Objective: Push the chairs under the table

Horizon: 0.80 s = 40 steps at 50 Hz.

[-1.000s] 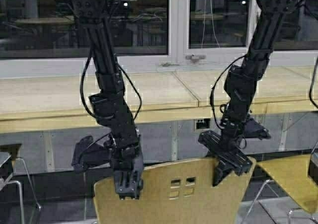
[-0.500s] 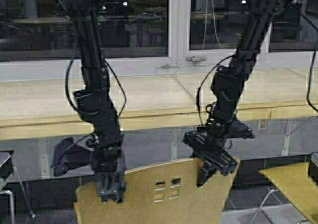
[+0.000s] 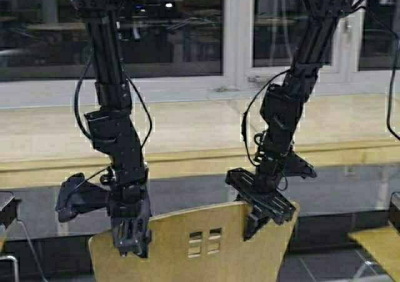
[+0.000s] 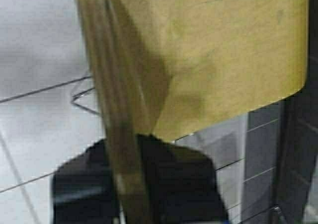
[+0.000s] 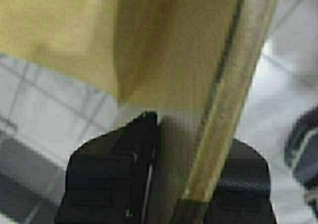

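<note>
In front of the desk (image 3: pixel 187 160), short of its front edge, the chair (image 3: pixel 200 244) is held by its backrest top: left claw (image 3: pixel 131 235) and right claw (image 3: pixel 259 216) are clenched on it. An even, straight push is advised.

Behind the work area runs a row of large windows (image 3: pixel 181 32) in pale frames, their dark glass showing dim furniture and small lights. Under them a pale sill (image 3: pixel 187 89) spans the width, and lower down a grey panelled wall (image 3: pixel 187 194) reaches the floor. The floor (image 4: pixel 35 134) is light grey tile with dark joints.
</note>
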Available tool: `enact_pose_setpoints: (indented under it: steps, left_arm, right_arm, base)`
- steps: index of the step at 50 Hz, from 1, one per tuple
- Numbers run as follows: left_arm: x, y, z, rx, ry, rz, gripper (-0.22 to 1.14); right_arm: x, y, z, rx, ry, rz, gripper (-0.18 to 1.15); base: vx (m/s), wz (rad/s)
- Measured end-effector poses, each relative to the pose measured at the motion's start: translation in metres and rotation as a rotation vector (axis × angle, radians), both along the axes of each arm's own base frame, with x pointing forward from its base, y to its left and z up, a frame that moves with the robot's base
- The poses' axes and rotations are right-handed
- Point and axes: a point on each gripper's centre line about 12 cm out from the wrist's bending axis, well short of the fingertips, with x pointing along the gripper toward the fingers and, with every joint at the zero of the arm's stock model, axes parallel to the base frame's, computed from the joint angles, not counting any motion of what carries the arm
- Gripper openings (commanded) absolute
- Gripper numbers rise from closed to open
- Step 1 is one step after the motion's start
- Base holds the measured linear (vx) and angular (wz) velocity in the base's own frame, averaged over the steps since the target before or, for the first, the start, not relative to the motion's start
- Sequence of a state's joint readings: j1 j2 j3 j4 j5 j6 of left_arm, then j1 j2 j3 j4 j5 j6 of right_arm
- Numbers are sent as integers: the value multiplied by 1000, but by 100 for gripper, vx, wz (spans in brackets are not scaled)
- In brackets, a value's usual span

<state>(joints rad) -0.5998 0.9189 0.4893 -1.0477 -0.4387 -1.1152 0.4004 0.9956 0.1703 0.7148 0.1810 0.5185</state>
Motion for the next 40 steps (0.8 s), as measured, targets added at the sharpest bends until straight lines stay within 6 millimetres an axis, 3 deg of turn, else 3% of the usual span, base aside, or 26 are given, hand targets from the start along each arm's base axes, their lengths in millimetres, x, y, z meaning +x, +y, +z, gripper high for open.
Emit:
enact_pose_setpoints:
  steps: [10, 40]
  left_arm:
    - [3, 4, 0, 0, -2, 8, 7]
    - [7, 3, 1, 33, -9, -126, 7]
  right_arm:
    - [-2, 0, 0, -3, 3, -1, 4]
    - [-34, -16, -2, -59, 20, -21, 4]
  base:
    - [23, 16]
    - [21, 8]
